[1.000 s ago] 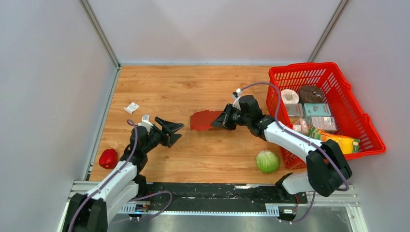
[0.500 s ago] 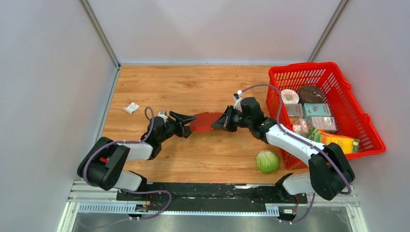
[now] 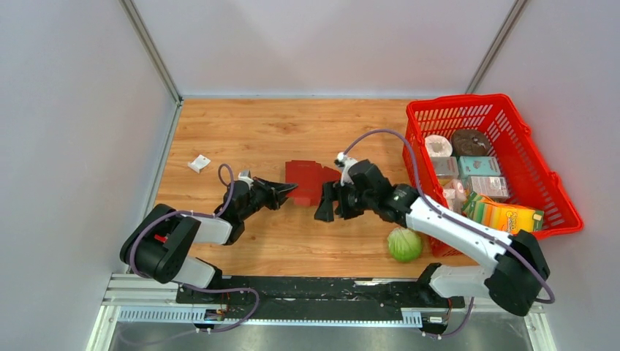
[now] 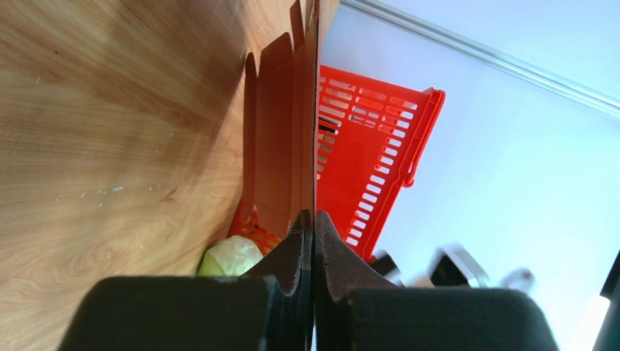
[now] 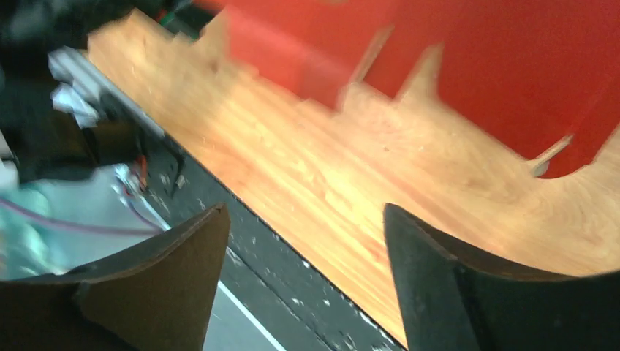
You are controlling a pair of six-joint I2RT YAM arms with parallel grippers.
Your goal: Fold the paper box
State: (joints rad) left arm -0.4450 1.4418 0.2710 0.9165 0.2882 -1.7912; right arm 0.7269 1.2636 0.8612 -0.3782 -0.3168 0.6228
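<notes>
Now the left gripper (image 3: 290, 188) is pinching the left edge of the paper box (image 3: 313, 179) at mid-table (image 3: 248, 131), while the right gripper (image 3: 326, 208) is hovering just beside it, jaws spread wide

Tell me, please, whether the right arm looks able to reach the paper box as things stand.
Probably yes: the right pincer hangs open right beside the paper box, nothing between them, and the left pincer clamps only its left edge.

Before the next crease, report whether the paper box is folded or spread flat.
Spread flat: the paper box is a thin sheet with loose flaps, edge pinched in the left tool.
</notes>
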